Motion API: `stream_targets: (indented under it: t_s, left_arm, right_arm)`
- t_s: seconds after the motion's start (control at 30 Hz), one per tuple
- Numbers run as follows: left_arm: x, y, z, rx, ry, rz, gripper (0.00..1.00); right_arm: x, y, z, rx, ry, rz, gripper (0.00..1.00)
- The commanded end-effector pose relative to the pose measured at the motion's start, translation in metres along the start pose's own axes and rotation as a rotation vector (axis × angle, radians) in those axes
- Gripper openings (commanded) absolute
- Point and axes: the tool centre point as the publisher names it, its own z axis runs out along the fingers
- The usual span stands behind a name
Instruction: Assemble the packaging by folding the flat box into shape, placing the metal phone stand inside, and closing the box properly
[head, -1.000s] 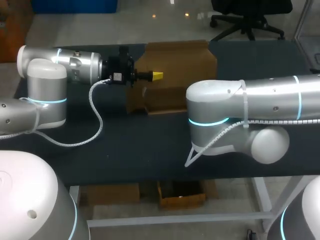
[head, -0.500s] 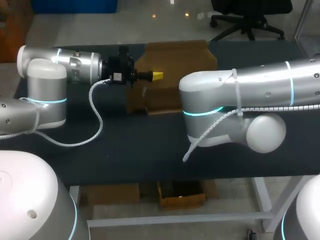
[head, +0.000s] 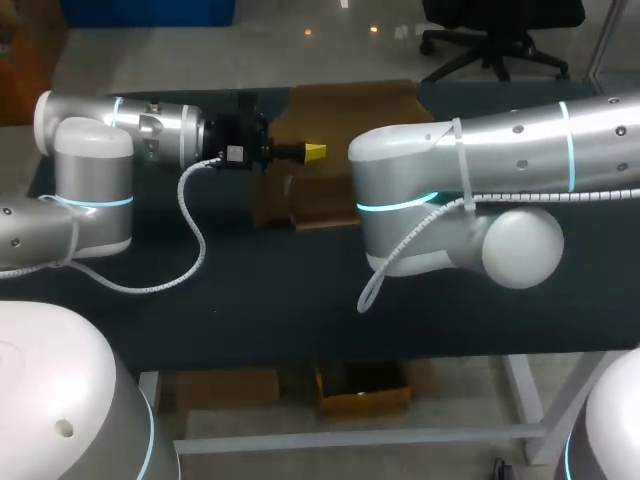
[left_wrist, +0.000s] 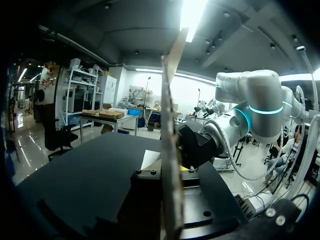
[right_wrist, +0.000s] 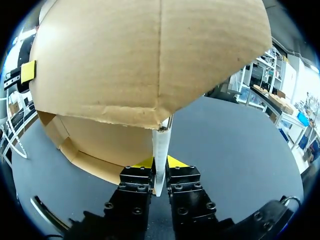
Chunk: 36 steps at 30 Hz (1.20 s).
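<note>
Half the box (head: 340, 120) behind right arm (head: 480, 170)

Readable text, labels, brands, numbers, signs: none legible in any view; cardboard box (head: 345, 108) surfaces show plain brown only.

The cardboard box (head: 345, 115) stands at the far middle of the table (head: 260, 320), hemmed on two sides: the left gripper (head: 313, 151) pinches its left panel, and the right arm (head: 470, 175) lies across its near right. The left arm's cable (head: 203, 243) loops over the surface at left. Bare surface runs along the near edge and shows at the far right corner
</note>
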Motion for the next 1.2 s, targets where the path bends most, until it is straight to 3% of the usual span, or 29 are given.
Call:
stream_targets:
  t_s: [0.03, 0.4, 0.43, 0.5, 0.53, 0.57, 0.9, 1.2]
  left_arm:
    - [-0.001, 0.005, 0.002, 0.0, 0.003, 0.001, 0.0]
    - [-0.001, 0.005, 0.002, 0.0, 0.003, 0.001, 0.0]
    - [-0.001, 0.005, 0.002, 0.0, 0.003, 0.001, 0.23]
    - [0.0, 0.001, 0.0, -0.01, -0.006, 0.033, 0.48]
    - [0.0, -0.001, -0.001, -0.015, -0.012, 0.053, 0.82]
    - [0.001, -0.004, -0.003, -0.024, -0.024, 0.081, 1.0]
    - [0.007, -0.017, -0.02, -0.09, -0.076, 0.27, 1.0]
    - [0.012, -0.015, -0.038, -0.156, -0.117, 0.39, 1.0]
  right_arm:
    - [0.007, 0.0, 0.008, 0.04, -0.006, -0.001, 0.0]
    - [0.006, 0.002, 0.006, 0.087, -0.069, -0.019, 0.0]
    - [0.006, 0.003, 0.006, 0.095, -0.081, -0.019, 0.0]
    - [0.006, 0.003, 0.005, 0.097, -0.087, -0.019, 0.0]
    - [0.006, 0.003, 0.004, 0.096, -0.087, -0.019, 0.0]
    - [0.006, 0.004, 0.004, 0.095, -0.09, -0.017, 0.0]
    - [-0.001, 0.005, -0.008, 0.074, -0.04, 0.006, 0.0]
    - [-0.012, 0.003, -0.02, 0.097, 0.068, 0.008, 0.0]
